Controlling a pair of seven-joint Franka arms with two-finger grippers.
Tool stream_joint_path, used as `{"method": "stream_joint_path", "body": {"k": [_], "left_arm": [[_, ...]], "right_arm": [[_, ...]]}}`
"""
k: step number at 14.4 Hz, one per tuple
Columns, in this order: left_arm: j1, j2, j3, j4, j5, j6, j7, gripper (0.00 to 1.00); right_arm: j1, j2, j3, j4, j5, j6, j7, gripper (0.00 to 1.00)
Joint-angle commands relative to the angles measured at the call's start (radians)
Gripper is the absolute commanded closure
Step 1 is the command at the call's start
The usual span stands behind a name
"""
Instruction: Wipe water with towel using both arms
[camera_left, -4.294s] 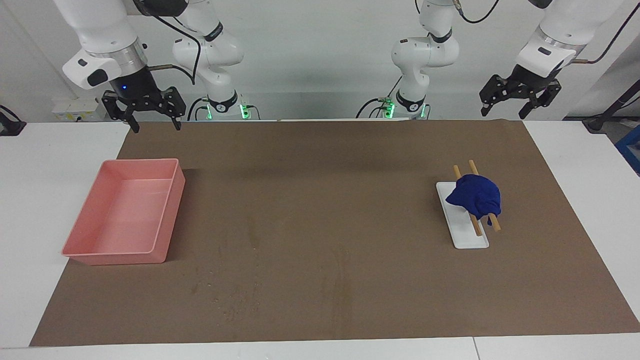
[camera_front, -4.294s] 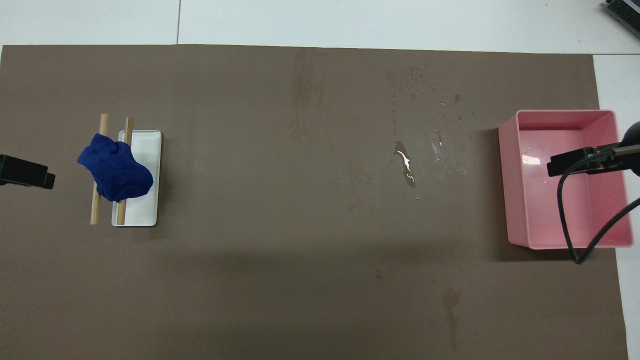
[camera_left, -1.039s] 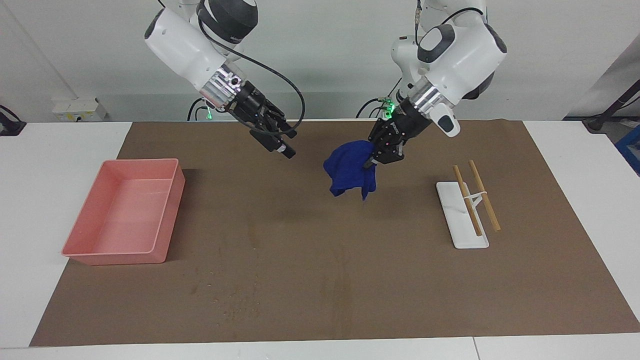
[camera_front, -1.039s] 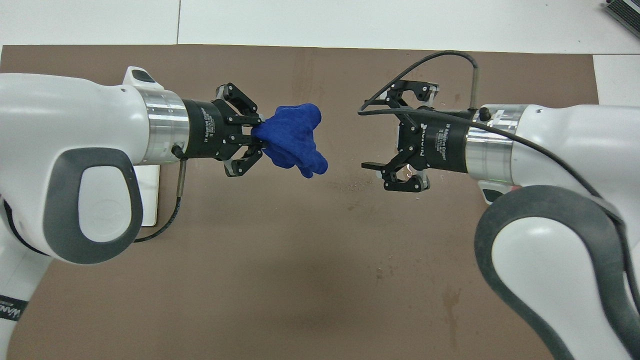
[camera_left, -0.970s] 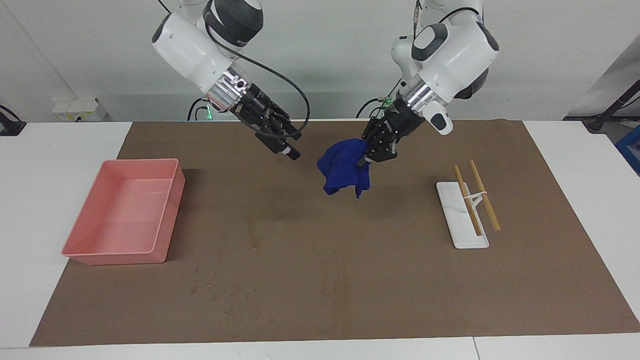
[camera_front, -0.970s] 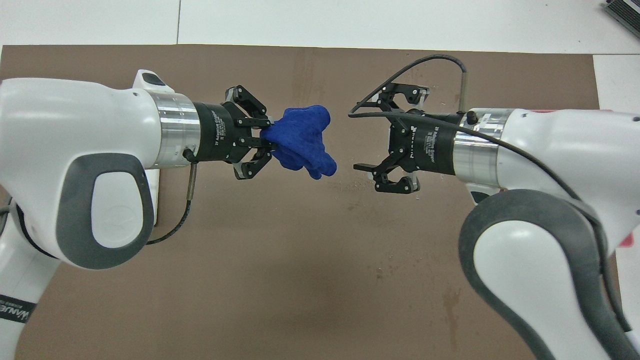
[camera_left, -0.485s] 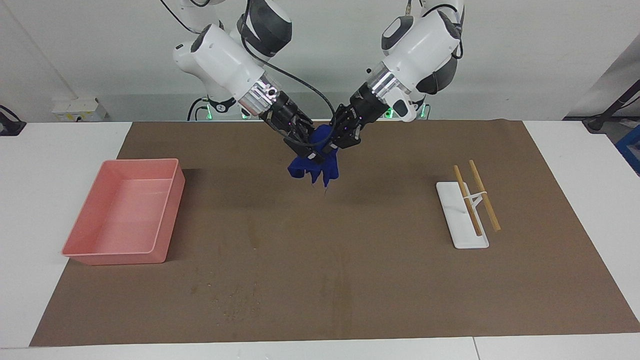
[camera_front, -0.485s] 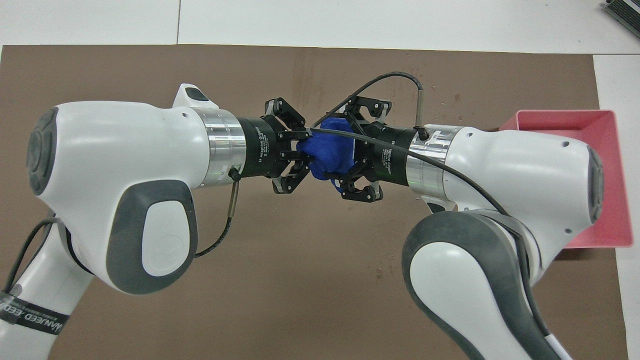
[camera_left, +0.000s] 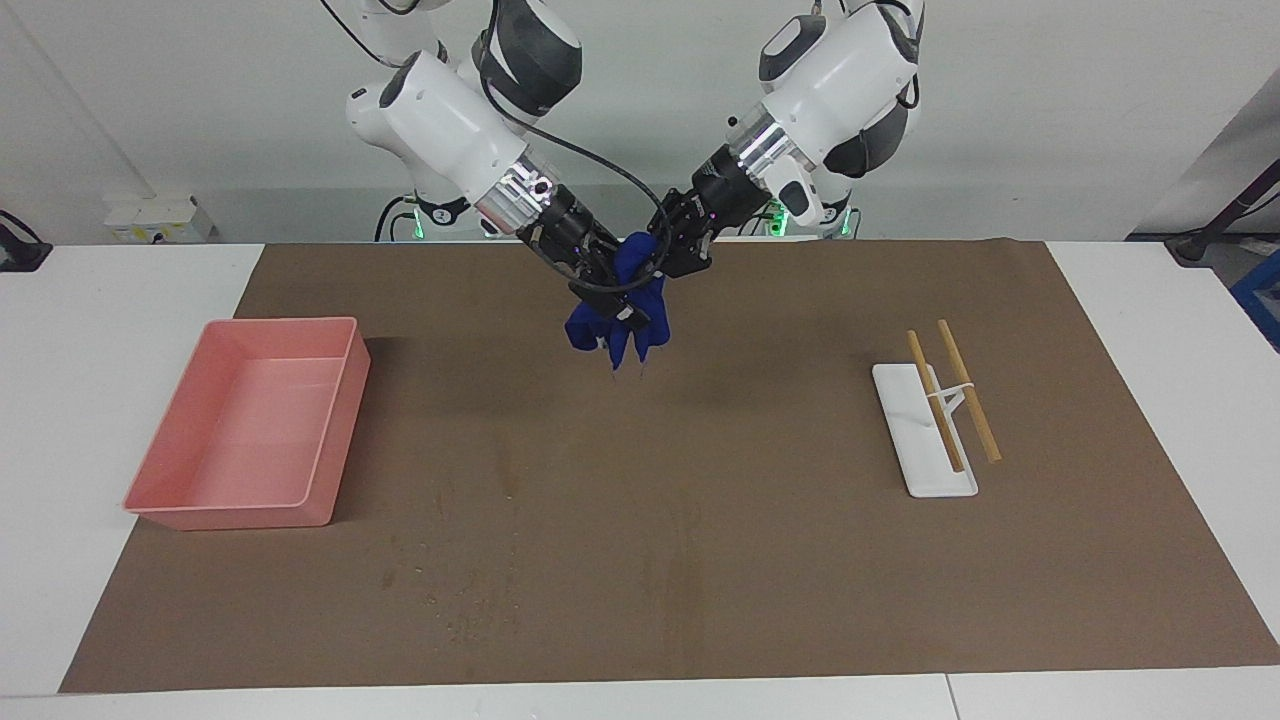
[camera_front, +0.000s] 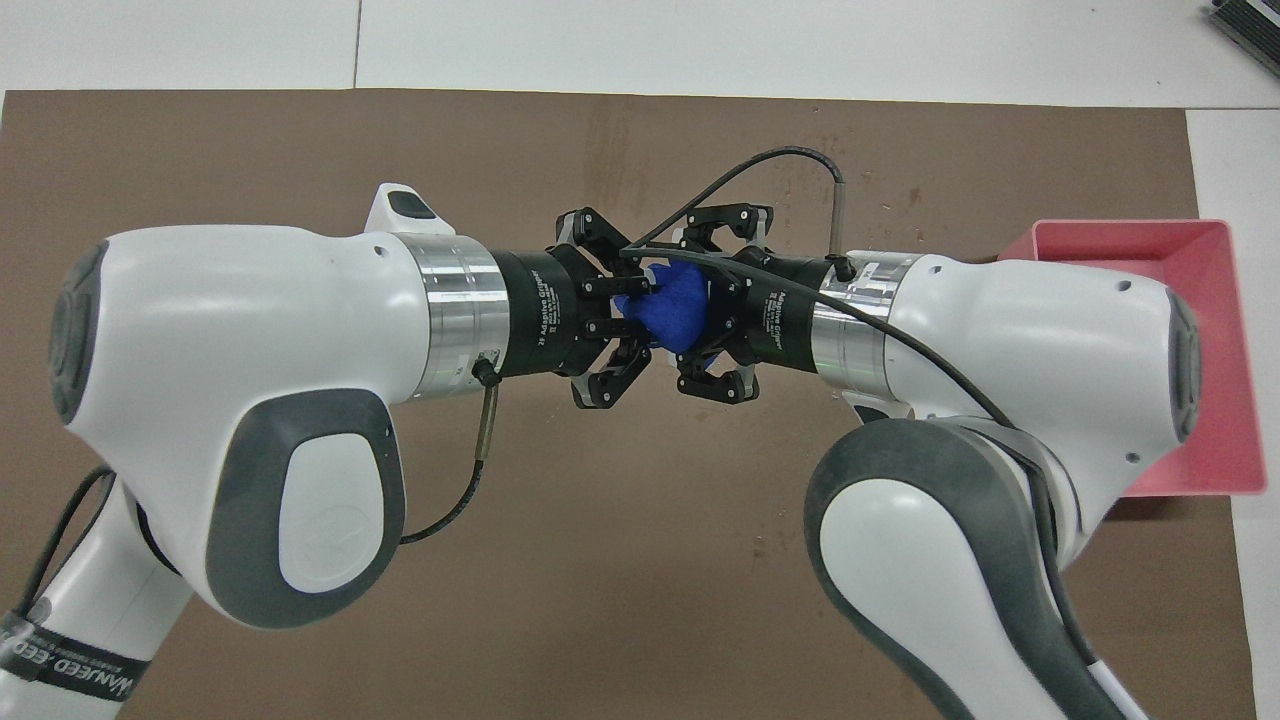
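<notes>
**Two pincers meeting at the towel**

The left pincer is clamped on the blue towel, held in the air over the middle of the brown mat. The right pincer sits against the same bundle; whether it grips cannot be told. Water specks lie farther from the robots. A pink bin stands at the right arm's end of the tabletop.

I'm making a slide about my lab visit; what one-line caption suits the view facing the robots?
Left gripper and right gripper meet at a blue towel held above the brown mat.
</notes>
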Motion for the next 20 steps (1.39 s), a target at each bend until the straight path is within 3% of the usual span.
{"method": "stream_joint_path", "body": {"k": [1,3,5,6,7,9,11,13,14,16,18,20], "left_arm": [[-0.009,-0.044,0.000,-0.005,-0.046,-0.003,-0.013,1.00],[-0.013,-0.045,0.002,-0.007,-0.047,0.003,-0.005,1.00],[-0.011,-0.044,0.002,-0.004,-0.035,0.005,0.002,1.00],[-0.010,-0.042,0.005,0.001,-0.032,0.005,0.007,0.70],[-0.008,-0.044,0.005,0.009,-0.032,0.005,0.002,0.01],[0.001,-0.042,0.008,0.015,0.001,0.002,0.007,0.00],[0.007,-0.034,0.012,0.050,0.186,-0.009,0.042,0.00],[0.035,-0.033,0.012,0.042,0.335,-0.011,0.103,0.00],[0.070,-0.039,0.012,0.029,0.350,-0.017,0.155,0.00],[0.151,-0.045,0.014,0.007,0.354,-0.052,0.328,0.00],[0.240,-0.047,0.014,0.007,0.376,-0.131,0.622,0.00],[0.288,-0.047,0.014,0.009,0.480,-0.191,0.836,0.00]], "right_arm": [[-0.018,0.005,0.002,-0.005,0.024,-0.027,-0.026,0.62],[-0.022,0.005,0.002,-0.002,0.023,-0.034,-0.042,1.00],[-0.022,0.005,0.002,0.003,0.023,-0.038,-0.049,1.00],[-0.021,0.005,0.002,0.003,0.023,-0.038,-0.052,1.00],[-0.021,0.005,0.002,0.003,0.023,-0.041,-0.060,1.00],[-0.015,0.005,0.002,0.003,0.021,-0.042,-0.075,1.00],[-0.012,0.000,0.002,0.001,0.017,-0.070,-0.112,1.00],[-0.010,-0.009,-0.001,0.001,-0.038,-0.190,-0.268,1.00],[-0.012,-0.020,0.001,-0.011,-0.095,-0.214,-0.355,1.00],[-0.021,-0.035,-0.001,-0.043,-0.191,-0.252,-0.505,1.00],[-0.022,-0.038,-0.001,-0.098,-0.348,-0.278,-0.807,1.00],[-0.039,-0.026,-0.001,-0.144,-0.426,-0.278,-1.007,1.00]]}}
